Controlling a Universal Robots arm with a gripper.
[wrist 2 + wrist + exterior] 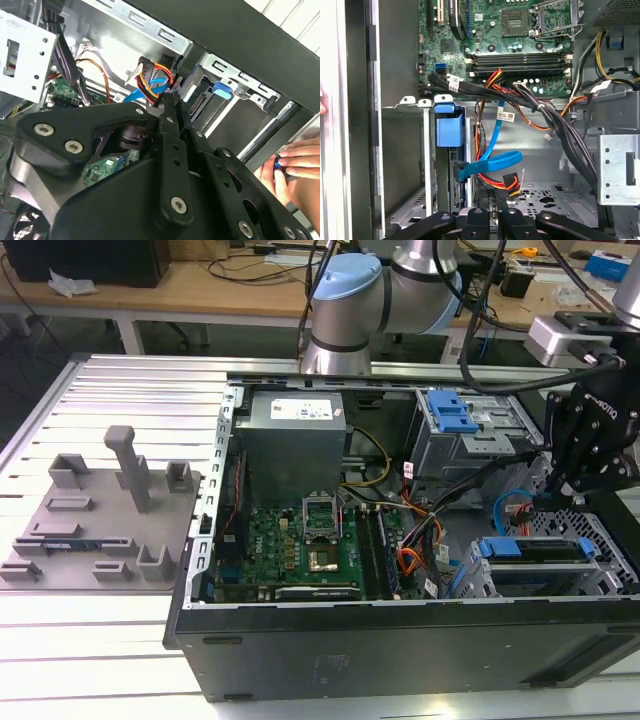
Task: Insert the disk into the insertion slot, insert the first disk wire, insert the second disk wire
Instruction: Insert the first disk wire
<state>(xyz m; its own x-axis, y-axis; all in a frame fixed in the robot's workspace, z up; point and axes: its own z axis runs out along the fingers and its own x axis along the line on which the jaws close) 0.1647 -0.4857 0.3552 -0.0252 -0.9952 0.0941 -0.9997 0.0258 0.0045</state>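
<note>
The disk (pixel 540 551) lies in the insertion slot (pixel 610 540) at the case's front corner, its blue carrier (pixel 499 547) facing the motherboard. In the first wrist view the carrier's blue tab (pixel 449 128) sticks out of the slot's cage (pixel 402 150). A flat blue disk wire (pixel 492 161) ends in a plug (pixel 460 173) at the disk's edge. My gripper (pixel 495 212) is shut on the black plug (pixel 509 182) of a disk wire with red, yellow and orange leads, just beside the blue one. The second wrist view has the gripper (pixel 169 102) below that plug (pixel 150 70).
The open computer case (pixel 400 640) holds a motherboard (pixel 300 545), a grey power supply (pixel 295 435) and a taller cage with a blue latch (pixel 450 412). Thick black cable bundles (pixel 560 125) cross above the slot. A person's hand (pixel 292 165) rests outside the case wall.
</note>
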